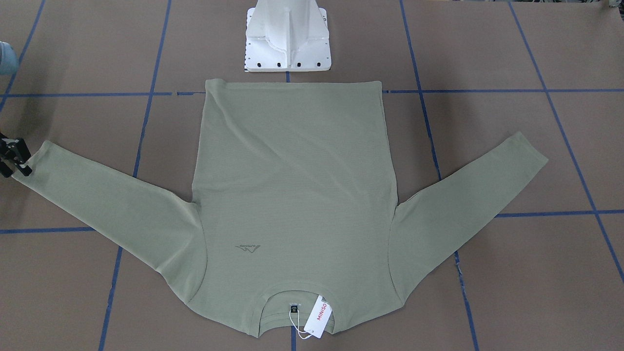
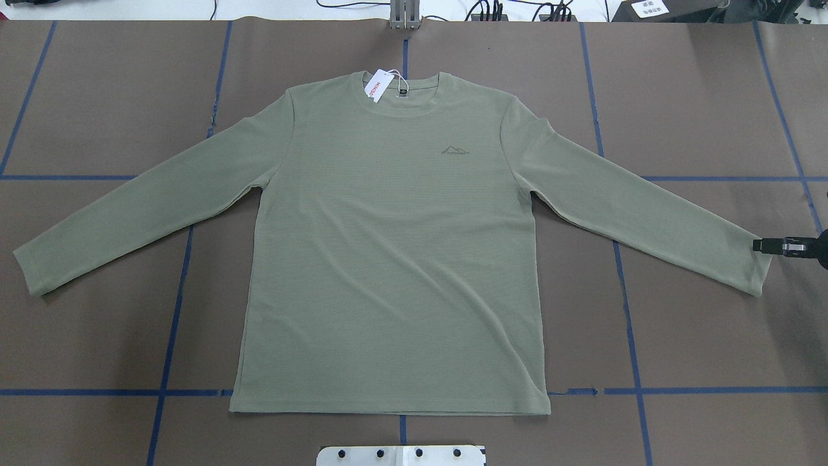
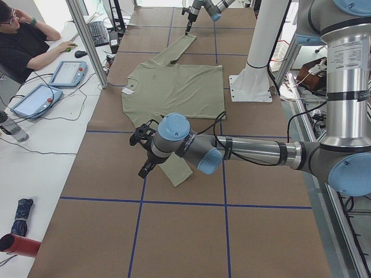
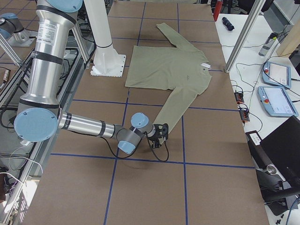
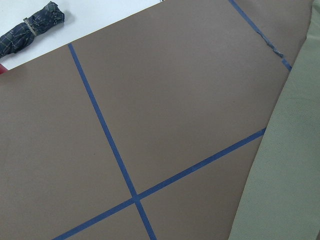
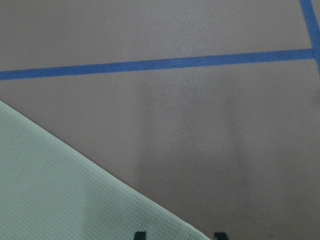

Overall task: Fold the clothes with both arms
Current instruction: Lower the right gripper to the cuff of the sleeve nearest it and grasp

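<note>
Shirt (image 2: pixel 388 259) lies flat, hem nearest the white pedestal (image 1: pixel 287 44), sleeves spread either side of it. Right gripper (image 2: pixel 757 245), fingers parted and gripping nothing, sits at the cuff on the pedestal's right. The left gripper (image 3: pixel 145 168) is parted.

- Green knit shirt (image 6: pixel 55 185) fills the 7 o'clock corner.
- A blue tape line (image 6: pixel 160 63) crosses the brown table (image 6: pixel 225 150) near 12 o'clock.
- Right gripper (image 6: pixel 179 235) at 6 o'clock: two black fingertips (image 6: pixel 140 235) set apart.
</note>
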